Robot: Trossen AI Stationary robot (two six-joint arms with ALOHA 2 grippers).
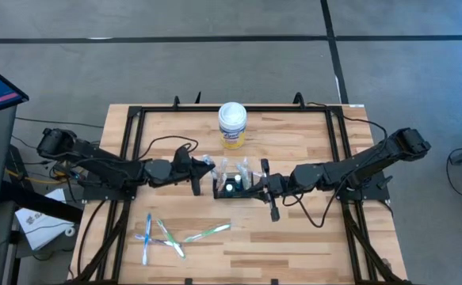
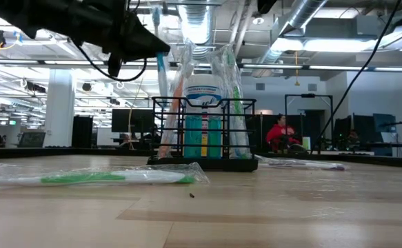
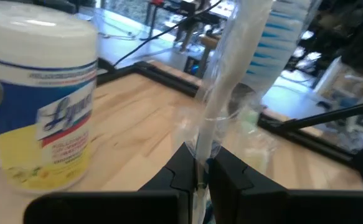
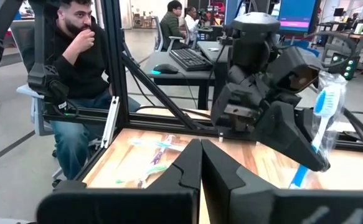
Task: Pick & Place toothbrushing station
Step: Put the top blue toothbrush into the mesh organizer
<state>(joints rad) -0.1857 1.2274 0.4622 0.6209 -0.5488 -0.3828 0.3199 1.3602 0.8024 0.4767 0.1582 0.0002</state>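
Note:
The black wire-mesh caddy (image 1: pixel 232 190) stands mid-table, with several wrapped toothbrushes upright in it (image 2: pixel 229 103). My left gripper (image 1: pixel 207 168) is just left of the caddy and higher than its rim (image 2: pixel 204 100). It is shut on a wrapped blue toothbrush (image 3: pixel 274 43). My right gripper (image 1: pixel 254 188) is at the caddy's right side with its fingers together (image 4: pixel 200 162). It is above what the low view shows, and I see nothing between its fingers. My left gripper pinches the wrapped blue toothbrush by its handle (image 3: pixel 205 140) between its two fingers. The fingers slant down from the table's left and lie across the handle. The brush stands nearly upright, bristle head up (image 4: pixel 323 99), and its lower end hangs at the caddy's left wall (image 2: pixel 164 127).
A white-lidded, yellow-labelled canister (image 1: pixel 232 125) stands behind the caddy. Several wrapped toothbrushes (image 1: pixel 167 233) lie on the table near the front left, and one shows close in the low view (image 2: pixel 111 178). A black frame (image 1: pixel 127 127) runs around the table's edges. A seated person (image 4: pixel 75 62) is beyond the table's left side.

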